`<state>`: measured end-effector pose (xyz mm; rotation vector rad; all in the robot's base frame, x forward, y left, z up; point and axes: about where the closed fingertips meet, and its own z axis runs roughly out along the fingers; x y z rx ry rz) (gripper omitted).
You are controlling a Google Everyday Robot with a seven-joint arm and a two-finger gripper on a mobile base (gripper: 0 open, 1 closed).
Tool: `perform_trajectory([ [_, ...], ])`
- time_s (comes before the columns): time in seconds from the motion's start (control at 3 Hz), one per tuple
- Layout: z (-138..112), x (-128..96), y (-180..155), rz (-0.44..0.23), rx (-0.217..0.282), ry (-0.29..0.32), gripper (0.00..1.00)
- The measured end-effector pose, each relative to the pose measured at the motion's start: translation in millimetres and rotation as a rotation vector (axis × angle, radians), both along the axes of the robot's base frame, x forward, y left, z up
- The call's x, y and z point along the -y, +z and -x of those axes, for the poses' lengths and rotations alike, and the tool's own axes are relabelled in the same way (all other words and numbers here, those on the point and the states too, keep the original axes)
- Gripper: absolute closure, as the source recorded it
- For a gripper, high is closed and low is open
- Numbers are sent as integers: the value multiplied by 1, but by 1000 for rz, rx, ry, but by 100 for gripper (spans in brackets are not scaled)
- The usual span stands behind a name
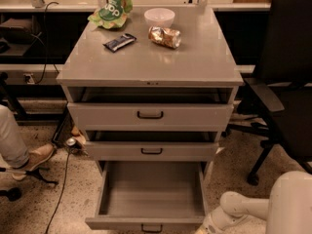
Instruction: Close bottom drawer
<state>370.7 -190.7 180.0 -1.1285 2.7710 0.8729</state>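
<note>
Bottom drawer is standing pulled well out of the grey cabinet, its bare floor and side walls showing. Its low front panel is sitting at the lower edge of the view, with the small black loop handle partly cut off there. Middle drawer and top drawer above it are each sitting slightly ajar, a dark gap showing over each front.

White robot arm is reaching in from the lower right corner, sloping down and left. Gripper is lying at the bottom edge, just beside the drawer's front right corner and to the right of the handle; it is mostly cut off, so I cannot tell its state, nor whether it is touching the drawer.

Cabinet top is carrying a green snack bag, a white bowl, a crumpled foil packet and a dark wrapped bar. Black chair is standing to the right.
</note>
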Motion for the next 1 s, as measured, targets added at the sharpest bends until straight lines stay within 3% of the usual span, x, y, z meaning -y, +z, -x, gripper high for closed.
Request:
perform_trajectory([
  [0.33, -14, -16, -19, 6, 90, -4, 100],
  [0.67, -20, -20, -24, 6, 124, -12, 100],
  [1.0, -42, -31, -29, -10, 208, -46, 100],
])
